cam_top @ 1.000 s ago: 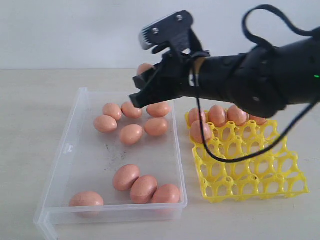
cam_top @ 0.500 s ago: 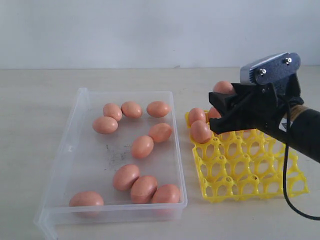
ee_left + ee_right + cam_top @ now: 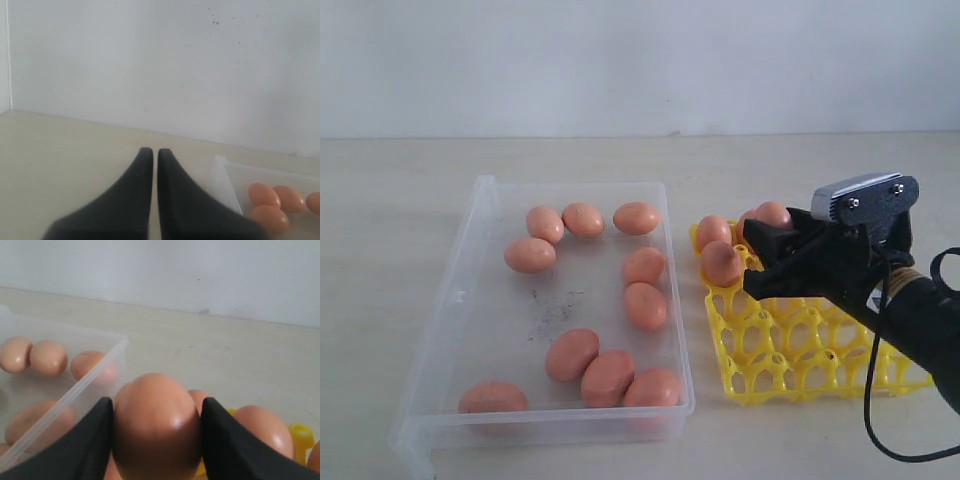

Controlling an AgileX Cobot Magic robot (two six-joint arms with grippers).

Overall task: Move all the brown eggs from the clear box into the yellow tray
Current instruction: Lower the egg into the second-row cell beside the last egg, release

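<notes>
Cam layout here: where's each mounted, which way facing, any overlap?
Exterior view: off the arms, facing the white wall, angled down on the clear box and yellow tray; only the right gripper and its arm show.
Left wrist view: on the left wrist, looking past the shut left gripper toward the wall; box corner and brown eggs show.
Right wrist view: on the right wrist, looking along the right gripper at the held egg.
Shared: exterior and right wrist views both show that egg, box and tray.

Ten smooth brown eggs (image 3: 646, 305) lie on their sides in the clear box (image 3: 510, 315), centre-left. The yellow tray (image 3: 790, 352), right, holds eggs in its upper-left cups.
</notes>
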